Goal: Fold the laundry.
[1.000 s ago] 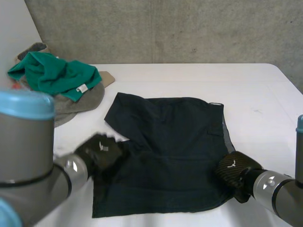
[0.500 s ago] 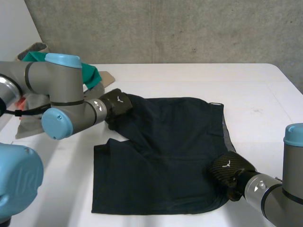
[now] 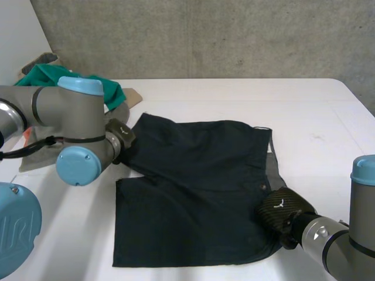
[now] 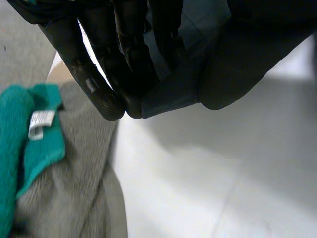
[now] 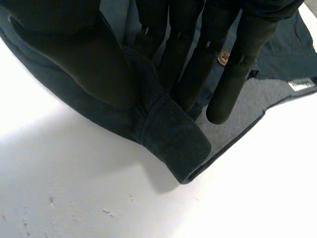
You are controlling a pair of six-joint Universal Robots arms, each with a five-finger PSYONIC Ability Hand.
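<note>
A pair of dark navy shorts (image 3: pixel 199 187) lies spread across the middle of the white table (image 3: pixel 316 117). My left hand (image 3: pixel 120 136) is at the shorts' far left leg edge, and the left wrist view shows its fingers (image 4: pixel 106 74) and thumb pinching a fold of the dark cloth (image 4: pixel 171 94). My right hand (image 3: pixel 281 212) is at the shorts' near right edge by the waistband. In the right wrist view its fingers (image 5: pixel 198 69) and thumb clamp a thick fold of the waistband (image 5: pixel 173 139).
A heap of laundry lies at the table's far left: a green garment (image 3: pixel 111 91) on a grey one (image 3: pixel 41 153), also seen beside my left hand as green cloth (image 4: pixel 25 144) and grey cloth (image 4: pixel 79 193). The table's right side is bare.
My left arm swung from the shorts' near left side to the far left leg edge, and its hand closed on the cloth. The right hand kept its hold and shifted slightly.
</note>
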